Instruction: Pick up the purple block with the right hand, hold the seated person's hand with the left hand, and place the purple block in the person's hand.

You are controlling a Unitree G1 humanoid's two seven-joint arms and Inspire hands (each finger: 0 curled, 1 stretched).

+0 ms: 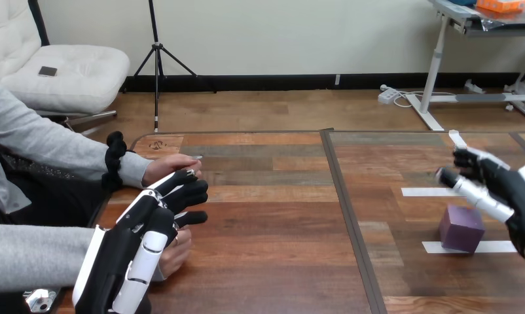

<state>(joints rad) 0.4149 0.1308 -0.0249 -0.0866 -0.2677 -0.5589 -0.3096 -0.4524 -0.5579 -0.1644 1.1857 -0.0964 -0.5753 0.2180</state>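
The purple block [462, 227] rests on the wooden table [279, 248] at the right, on the nearer white tape strip. Just above and to its right hovers my right hand [508, 193], open with its fingers spread and pointing left, holding nothing. At the lower left my left hand [156, 226] is open, its fingers stretched forward. It lies over the person's hand nearer me [176, 252], which rests on the table; I see no fingers curled round it. The person's farther hand [168, 167] lies flat on the table just beyond my fingertips.
White tape strips [430, 192] mark the table near the block. A dark seam [351, 222] runs down the table's middle. The person's grey sleeves [37, 255] come in from the left edge.
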